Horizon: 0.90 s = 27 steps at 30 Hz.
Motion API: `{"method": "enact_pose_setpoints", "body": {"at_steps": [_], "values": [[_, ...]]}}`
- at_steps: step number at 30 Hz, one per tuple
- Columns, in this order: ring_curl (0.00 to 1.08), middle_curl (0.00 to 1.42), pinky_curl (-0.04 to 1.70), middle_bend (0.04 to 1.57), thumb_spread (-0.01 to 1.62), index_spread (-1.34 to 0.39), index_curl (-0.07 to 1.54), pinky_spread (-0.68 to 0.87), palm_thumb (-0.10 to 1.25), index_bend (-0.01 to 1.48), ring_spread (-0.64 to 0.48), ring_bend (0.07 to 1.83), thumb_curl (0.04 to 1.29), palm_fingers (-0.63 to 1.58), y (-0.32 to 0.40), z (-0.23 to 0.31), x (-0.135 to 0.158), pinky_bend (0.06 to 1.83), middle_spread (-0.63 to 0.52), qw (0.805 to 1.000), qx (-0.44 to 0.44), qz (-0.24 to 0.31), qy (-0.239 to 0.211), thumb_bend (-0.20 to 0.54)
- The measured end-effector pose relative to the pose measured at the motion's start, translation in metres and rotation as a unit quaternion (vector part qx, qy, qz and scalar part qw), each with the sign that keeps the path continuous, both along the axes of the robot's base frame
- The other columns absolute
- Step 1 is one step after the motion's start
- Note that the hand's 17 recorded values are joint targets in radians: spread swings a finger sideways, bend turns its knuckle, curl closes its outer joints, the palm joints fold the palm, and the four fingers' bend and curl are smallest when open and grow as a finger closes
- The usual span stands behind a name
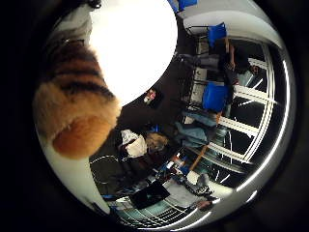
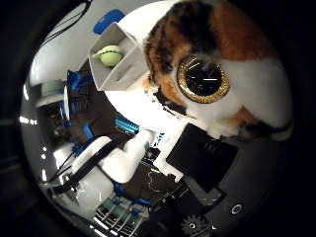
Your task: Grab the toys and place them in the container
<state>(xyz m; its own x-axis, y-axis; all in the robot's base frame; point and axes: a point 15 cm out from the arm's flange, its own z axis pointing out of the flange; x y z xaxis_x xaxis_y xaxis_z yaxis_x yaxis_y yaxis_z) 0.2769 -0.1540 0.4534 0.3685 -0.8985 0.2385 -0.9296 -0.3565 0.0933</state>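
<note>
A plush toy (image 2: 222, 64) with orange, black and white fur and a large glittery eye fills much of the thumb side view, close against my palm. Its striped orange body (image 1: 72, 111) also shows in the little finger side view. My hand (image 2: 202, 158) shows as black and white parts pressed against the toy's white underside, with the fingers curled on it. The white container (image 2: 106, 81) stands on the round white table (image 1: 135, 43), a short way from the toy. A green round toy (image 2: 109, 55) lies inside it.
The table's edge curves close by, with dark floor beyond it. Blue chairs (image 1: 215, 96) and a desk with equipment (image 1: 149, 193) stand further out in the room. Another blue chair (image 2: 106, 19) is behind the container.
</note>
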Motion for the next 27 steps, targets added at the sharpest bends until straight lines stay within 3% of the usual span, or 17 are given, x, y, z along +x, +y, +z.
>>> {"method": "enact_pose_setpoints", "body": {"at_steps": [13, 27], "values": [[0.88, 1.09, 1.16, 1.18, 1.15, -0.27, 0.98, -0.22, 1.03, 1.01, -0.26, 1.33, 0.50, 1.04, 0.096, 0.055, 0.031, 1.21, -0.24, 0.998, 0.050, 0.032, -0.034, -0.012], [0.89, 1.11, 1.17, 1.15, 1.14, -0.27, 1.00, -0.23, 1.03, 0.98, -0.27, 1.31, 0.52, 1.06, 0.234, 0.052, 0.101, 1.18, -0.25, 0.994, 0.085, 0.064, -0.032, -0.012]]}}
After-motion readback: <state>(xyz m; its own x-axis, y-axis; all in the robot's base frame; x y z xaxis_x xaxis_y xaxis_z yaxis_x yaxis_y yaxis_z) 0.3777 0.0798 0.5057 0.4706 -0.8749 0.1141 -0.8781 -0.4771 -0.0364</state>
